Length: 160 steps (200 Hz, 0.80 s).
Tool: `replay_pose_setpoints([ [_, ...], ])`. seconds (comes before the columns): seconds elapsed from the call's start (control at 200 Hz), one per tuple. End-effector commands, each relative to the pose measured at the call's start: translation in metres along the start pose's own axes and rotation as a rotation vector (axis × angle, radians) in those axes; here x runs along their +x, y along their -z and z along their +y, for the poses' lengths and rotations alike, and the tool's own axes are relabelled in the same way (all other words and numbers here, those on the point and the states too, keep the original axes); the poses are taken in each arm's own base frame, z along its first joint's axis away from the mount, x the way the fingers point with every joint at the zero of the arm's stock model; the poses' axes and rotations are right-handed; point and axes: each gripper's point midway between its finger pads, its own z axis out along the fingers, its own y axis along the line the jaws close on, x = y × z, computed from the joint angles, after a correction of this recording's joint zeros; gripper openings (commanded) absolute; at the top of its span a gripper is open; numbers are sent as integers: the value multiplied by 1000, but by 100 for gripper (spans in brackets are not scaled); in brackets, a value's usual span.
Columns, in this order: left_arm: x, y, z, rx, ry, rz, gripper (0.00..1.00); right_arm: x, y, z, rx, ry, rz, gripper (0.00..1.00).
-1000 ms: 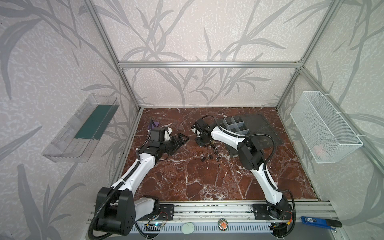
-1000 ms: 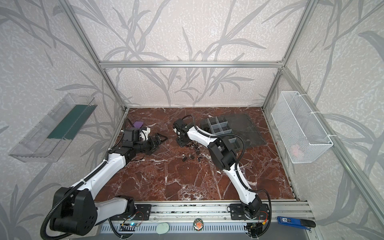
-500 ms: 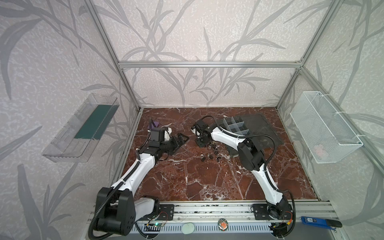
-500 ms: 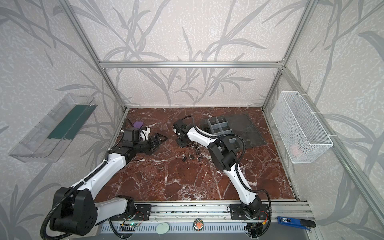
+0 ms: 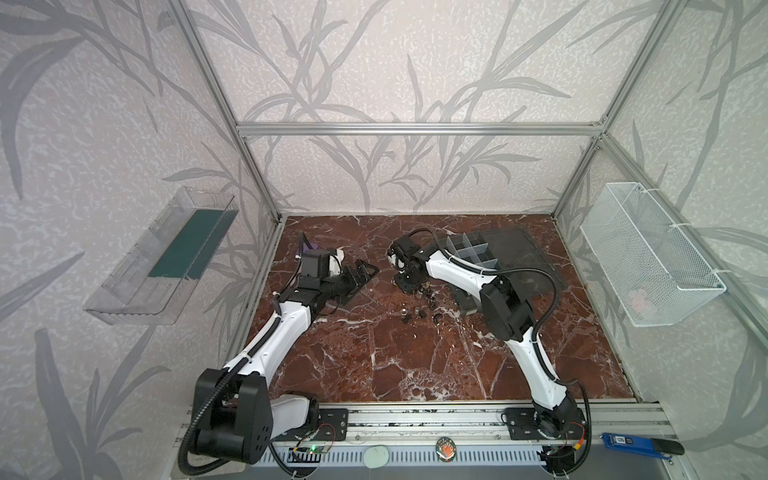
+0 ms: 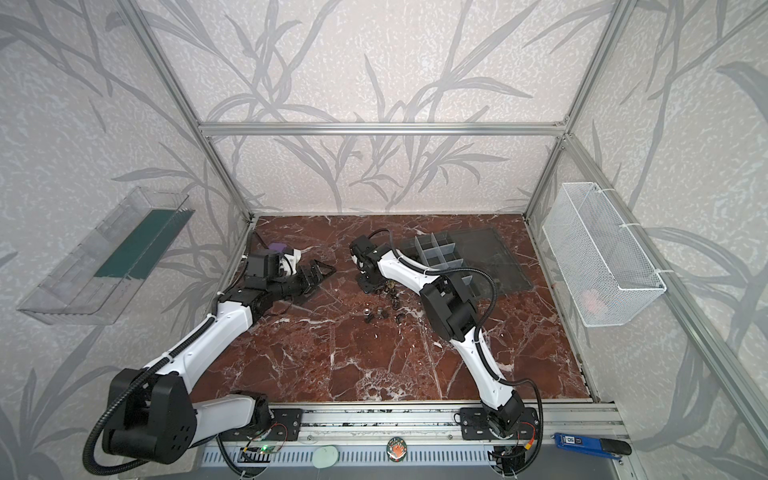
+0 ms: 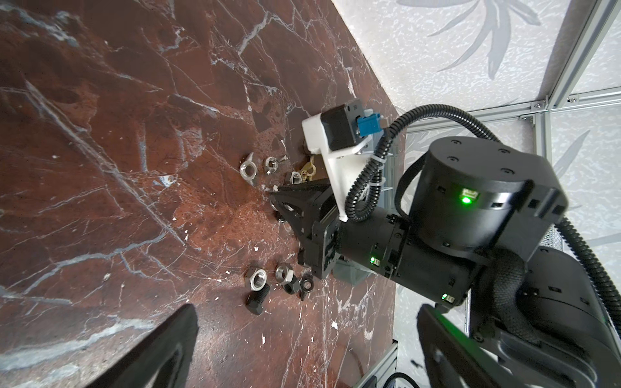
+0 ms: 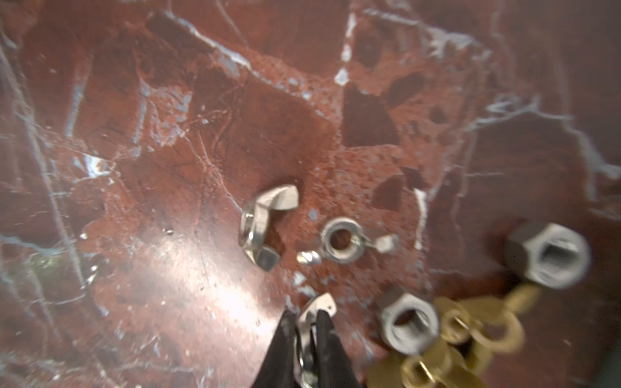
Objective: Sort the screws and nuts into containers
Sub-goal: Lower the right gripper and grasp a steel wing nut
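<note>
My right gripper (image 8: 305, 319) is shut on a silver wing nut (image 8: 317, 307), low over the marble in the middle of the table, as both top views show (image 5: 409, 284) (image 6: 370, 284). Around it lie more nuts: silver wing nuts (image 8: 265, 228), grey hex nuts (image 8: 408, 322) and brass wing nuts (image 8: 470, 332). A second cluster nearer the front holds a black screw (image 7: 258, 300) and a silver hex nut (image 7: 257, 278). The containers, a grey divided organizer box (image 5: 473, 253), stand behind and partly under the right arm. My left gripper (image 7: 302, 336) is open and empty, left of the piles (image 5: 361, 274).
The box's clear lid (image 5: 528, 257) lies open and flat to its right. A white wire-mesh basket (image 5: 648, 253) hangs on the right wall and a clear shelf with a green strip (image 5: 166, 257) on the left wall. A blue tool (image 5: 636, 442) lies on the front rail.
The right gripper's fingers have closed onto the wing nut. Neither arm has visibly shifted.
</note>
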Motion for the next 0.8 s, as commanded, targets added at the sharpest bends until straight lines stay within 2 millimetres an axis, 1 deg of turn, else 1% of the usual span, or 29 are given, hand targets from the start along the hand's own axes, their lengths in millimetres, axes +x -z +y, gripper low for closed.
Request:
replay_pose_setpoints([
  [0.0,-8,0,-20,43,-28,-11,99,-13,41,-7,-32,-50,-44,0],
  [0.165,-6,-8,-32,51,-62,3,99,-25,68,-22,-66,-114,-98,0],
  [0.205,-5,-10,-34,51,-67,10,99,-27,70,-26,-71,-122,-107,0],
  [0.275,-5,-12,-37,53,-75,15,99,-29,74,-26,-73,-103,-115,0],
  [0.355,-4,-13,-39,53,-82,16,99,-24,69,-26,-69,-99,-93,1],
  [0.43,-3,-13,-39,50,-85,14,99,-16,61,-21,-74,-98,-63,6],
  [0.565,1,-10,-34,38,-84,10,99,-3,45,-12,-85,-112,-25,15],
  [0.715,9,-8,-25,23,-74,22,99,9,25,-4,-86,-150,24,22],
  [0.795,10,-6,-23,21,-77,21,99,14,17,-3,-88,-179,45,23],
])
